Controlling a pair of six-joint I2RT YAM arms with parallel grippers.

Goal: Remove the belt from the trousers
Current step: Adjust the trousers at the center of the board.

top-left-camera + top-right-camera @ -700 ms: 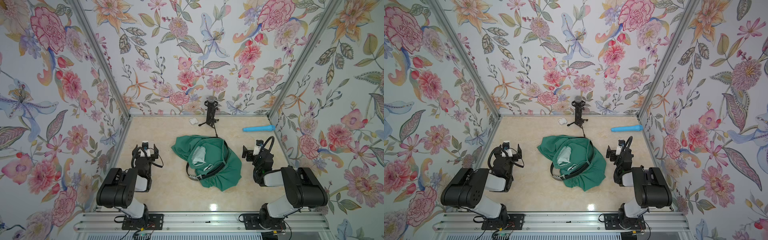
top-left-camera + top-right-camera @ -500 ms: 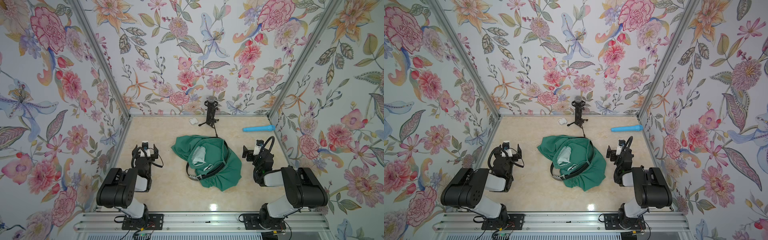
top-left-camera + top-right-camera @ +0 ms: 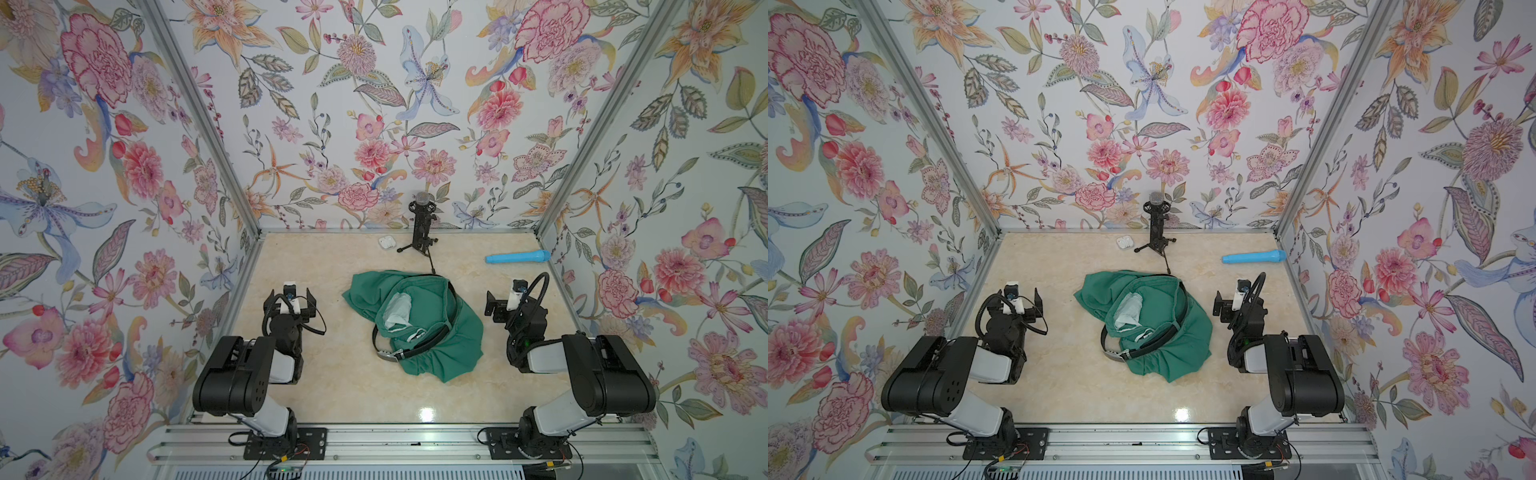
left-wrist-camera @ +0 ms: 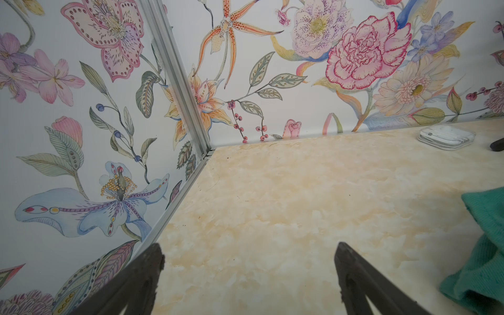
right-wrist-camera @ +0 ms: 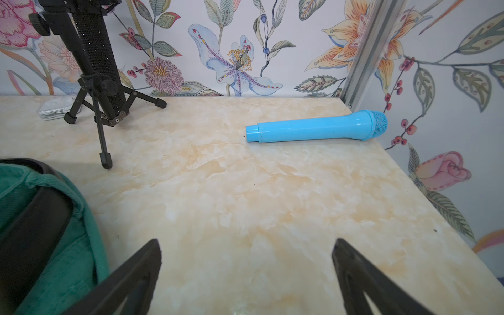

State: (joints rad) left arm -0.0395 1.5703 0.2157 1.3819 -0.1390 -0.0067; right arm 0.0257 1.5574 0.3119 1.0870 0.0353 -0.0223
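Standing wide open and empty, the left gripper (image 4: 249, 253) is poised over bare beige marbled tabletop (image 4: 272, 204), well apart from the crumpled teal-green fabric trousers (image 3: 449, 328), on their left side in both top views. The right gripper (image 5: 245, 245), its jaws likewise spread fully and holding nothing, sits near the trousers on their right side without touching them; in the right wrist view the cloth edge lies just beside one finger (image 5: 131, 272).

The long, narrow black strap belt (image 3: 419, 345) loops around the waist of the trousers and crosses their front. Its small silver metal buckle (image 3: 388, 355) rests at the trousers' near left edge, toward the arm bases. Pale whitish pocket lining (image 3: 397, 309) shows inside the loop.

Beyond the trousers stand a black microphone on a small tripod (image 3: 422, 226), one leg almost reaching the cloth, and a white earbud case (image 3: 386, 242). A light-blue plastic toy microphone (image 3: 517, 257) lies on its side beyond the trousers to their right.
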